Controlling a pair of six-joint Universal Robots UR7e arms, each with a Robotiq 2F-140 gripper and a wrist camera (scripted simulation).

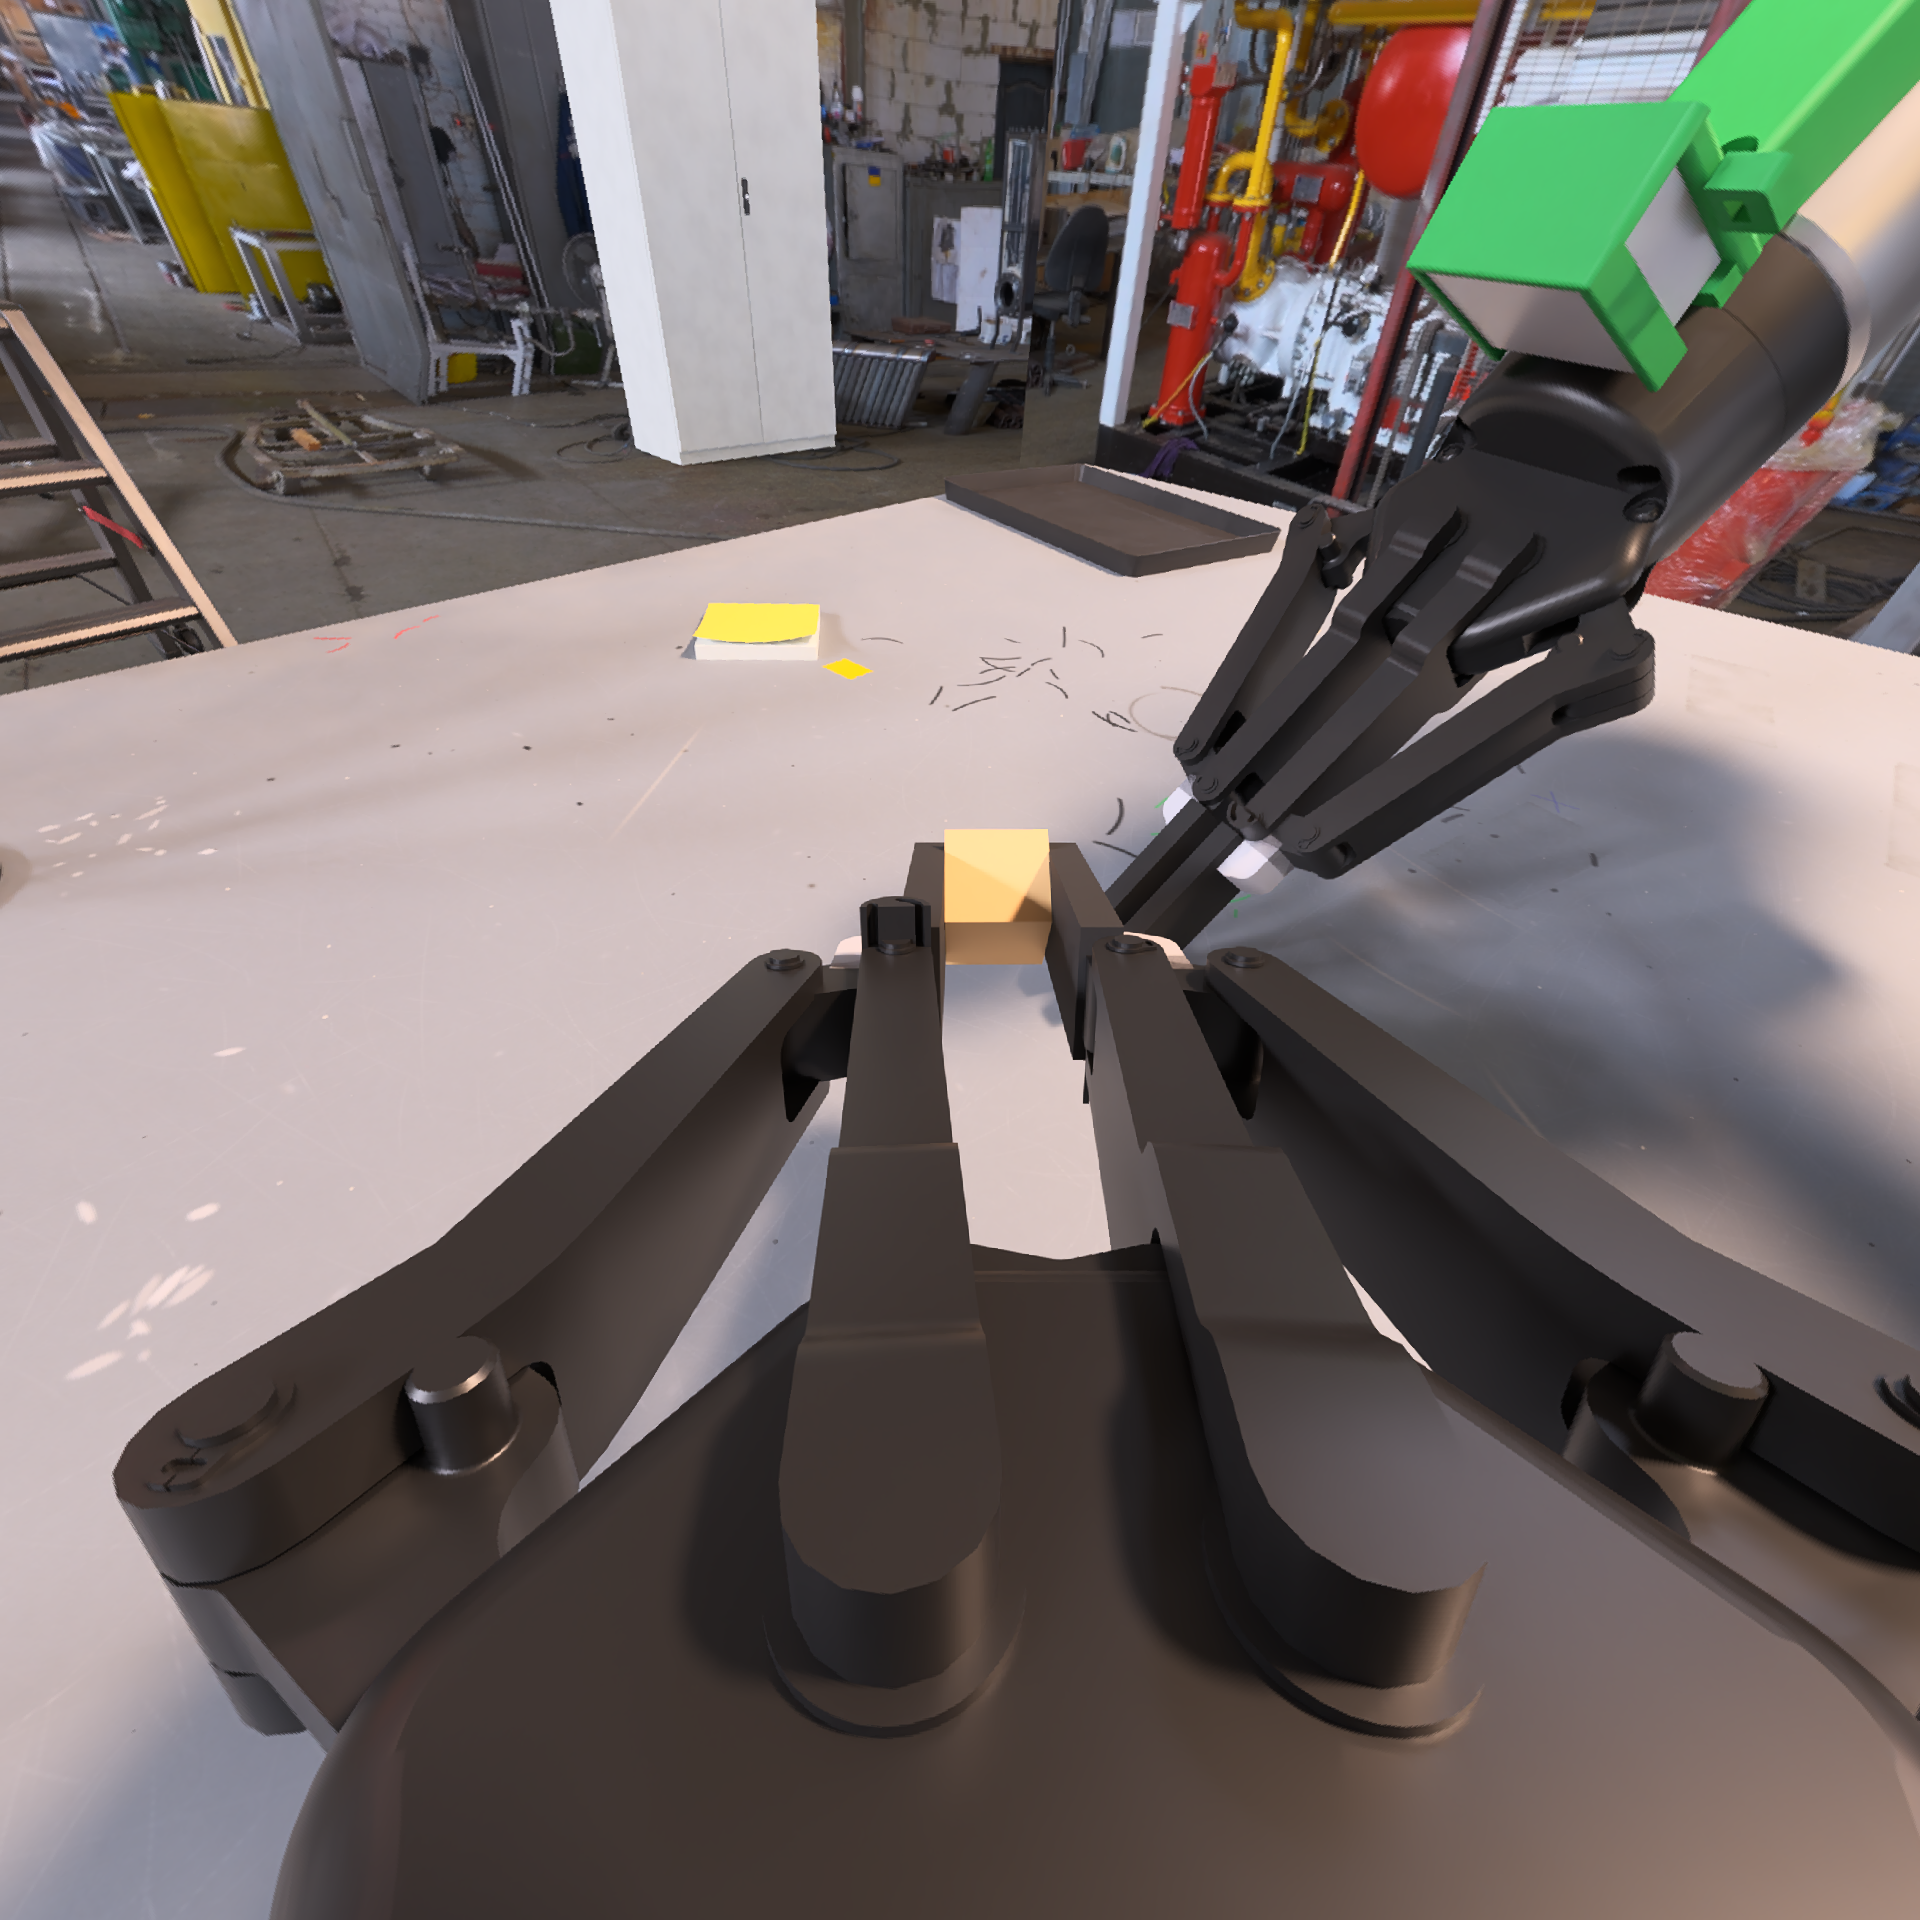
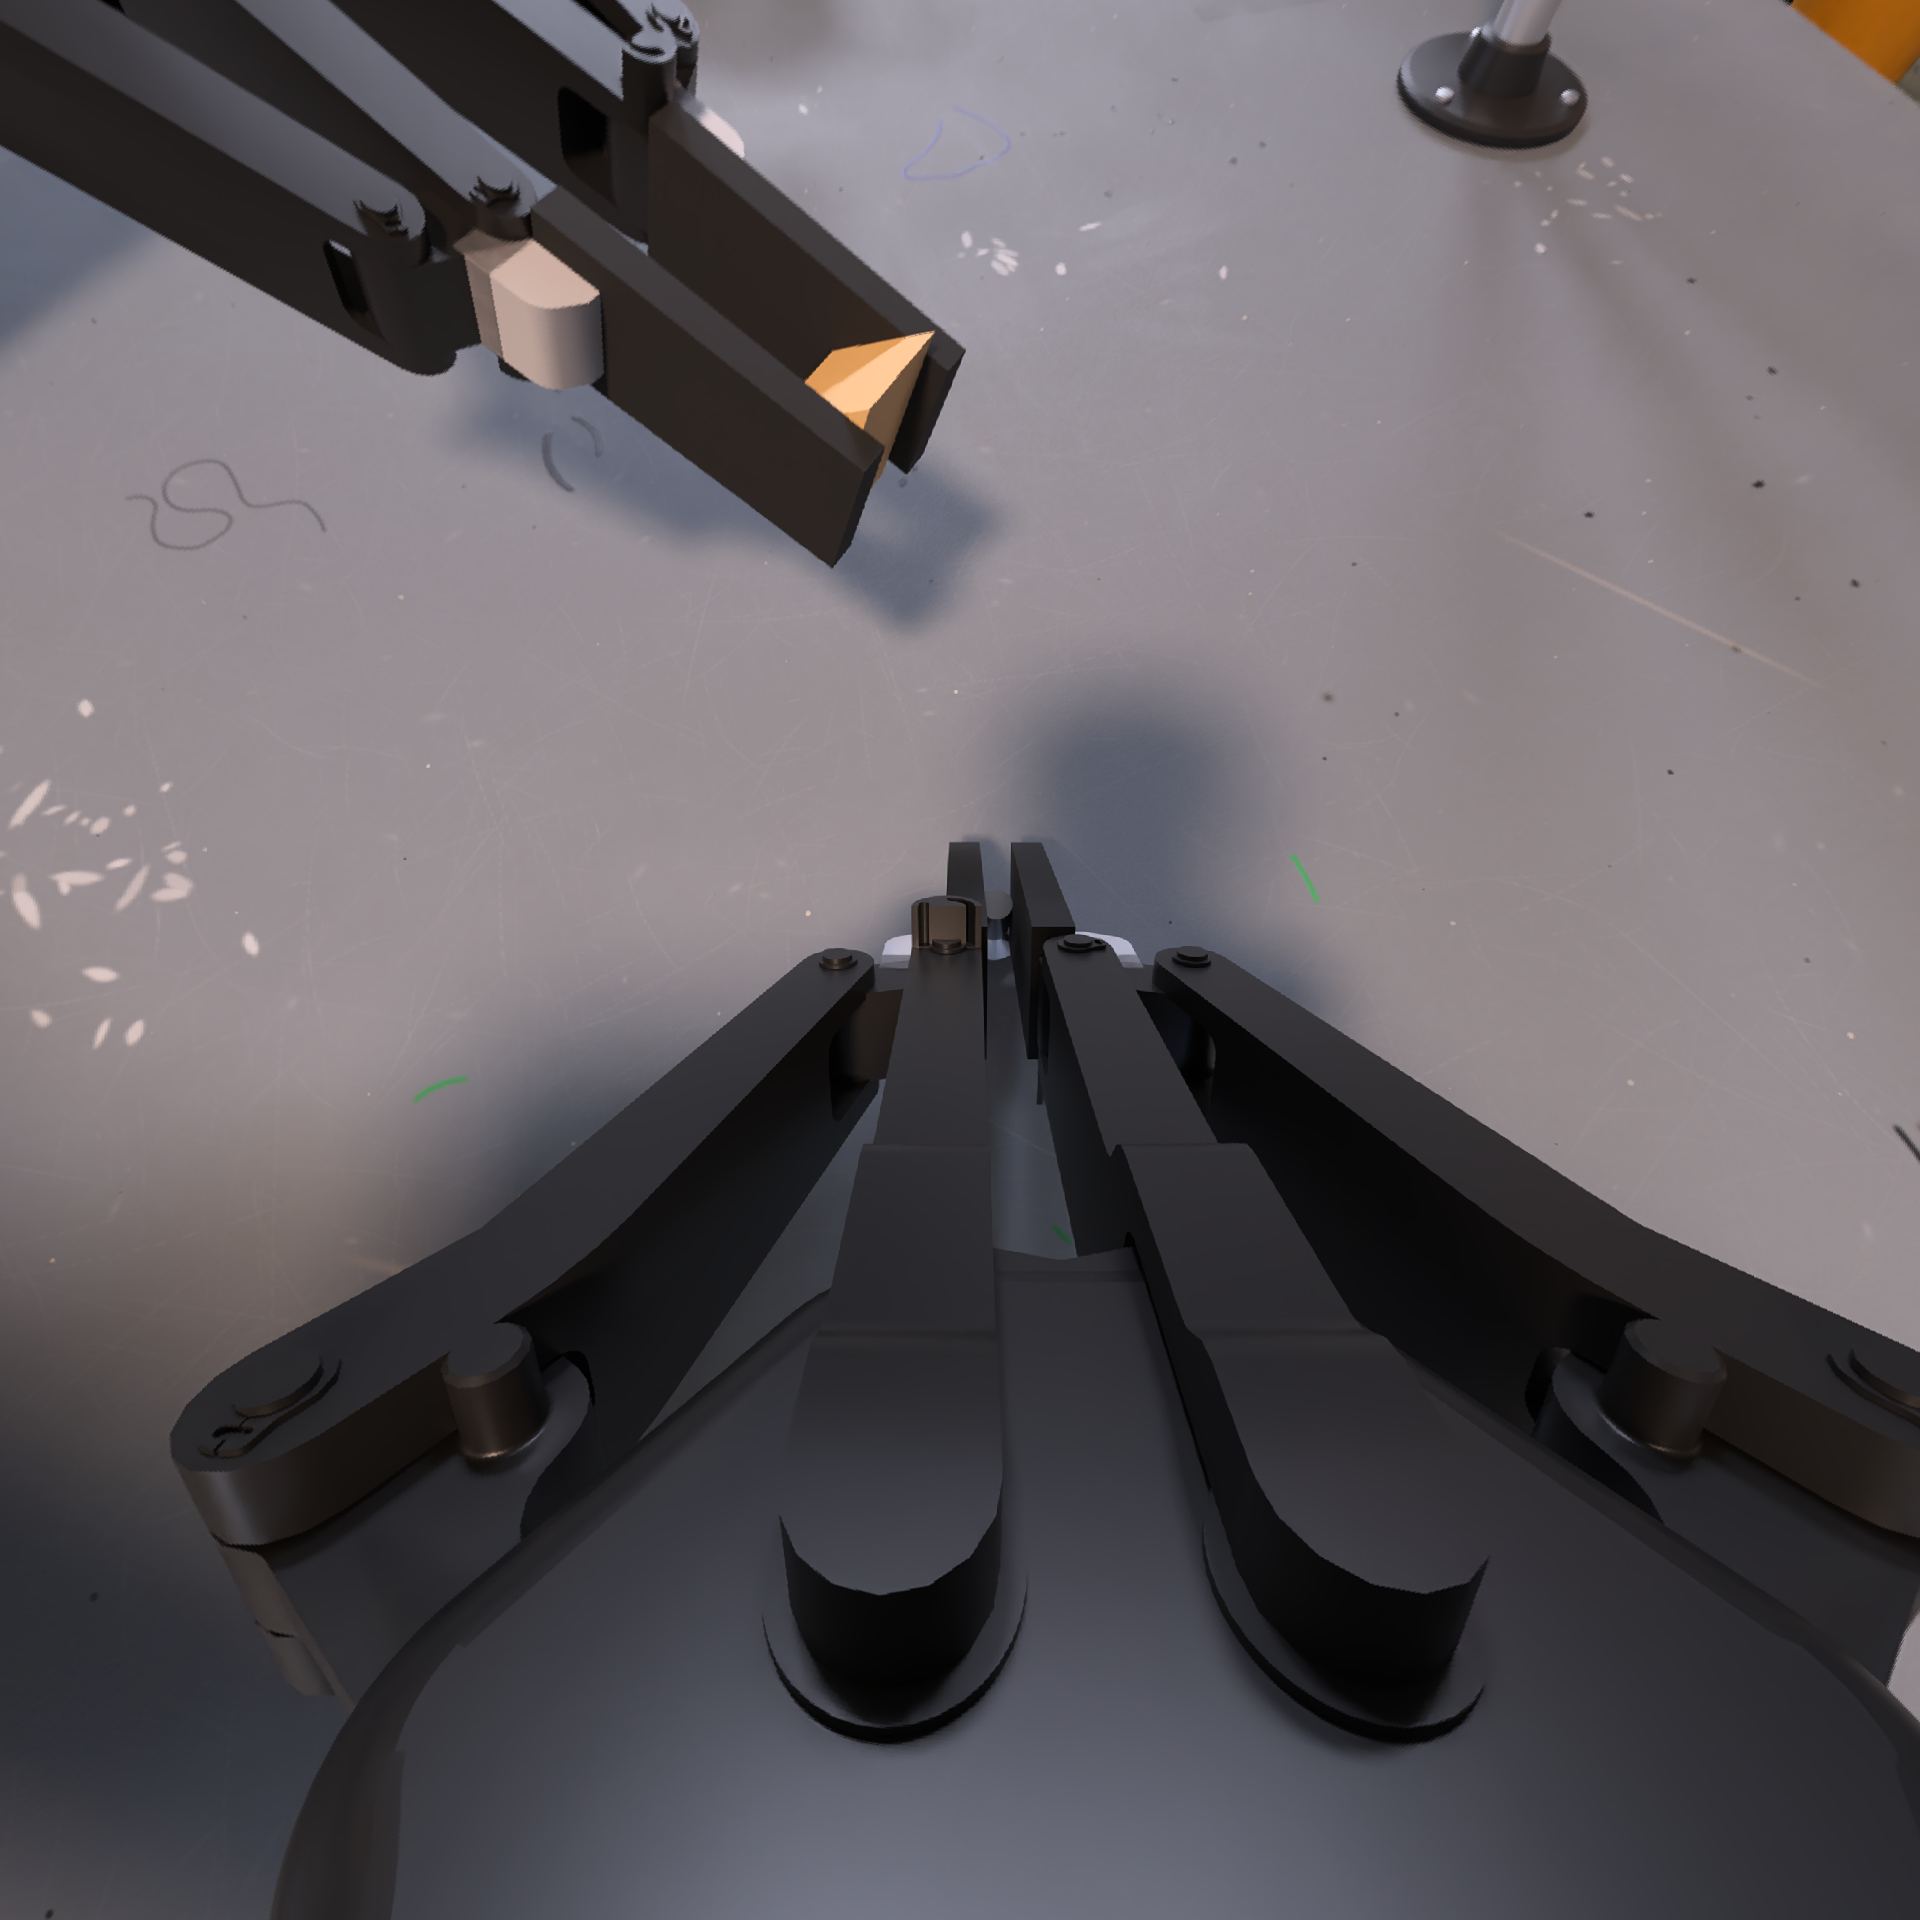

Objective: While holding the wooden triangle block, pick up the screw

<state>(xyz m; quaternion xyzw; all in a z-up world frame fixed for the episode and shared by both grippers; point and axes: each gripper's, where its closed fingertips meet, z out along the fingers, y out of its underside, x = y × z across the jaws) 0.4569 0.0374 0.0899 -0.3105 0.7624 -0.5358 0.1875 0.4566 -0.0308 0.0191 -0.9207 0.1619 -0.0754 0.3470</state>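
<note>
My left gripper (image 1: pixel 995 862) is shut on the wooden triangle block (image 1: pixel 992 883), a pale tan wedge held between the pads above the grey table (image 1: pixel 416 935). In the right wrist view the left gripper (image 2: pixel 894 468) shows at upper left with the block (image 2: pixel 868 390) between its fingers. My right gripper (image 2: pixel 997 852) has its fingers almost together, with a small grey piece, the screw (image 2: pixel 1000 902), pinched between them; most of the screw is hidden. In the left wrist view the right gripper (image 1: pixel 1153 909) reaches down just right of the block, its tips behind my left gripper's right finger.
A yellow note pad (image 1: pixel 758 631) and a small yellow scrap (image 1: pixel 847 669) lie farther back on the table. A dark shallow tray (image 1: pixel 1112 514) sits at the far edge. A round post base (image 2: pixel 1491 88) stands on the table at upper right of the right wrist view.
</note>
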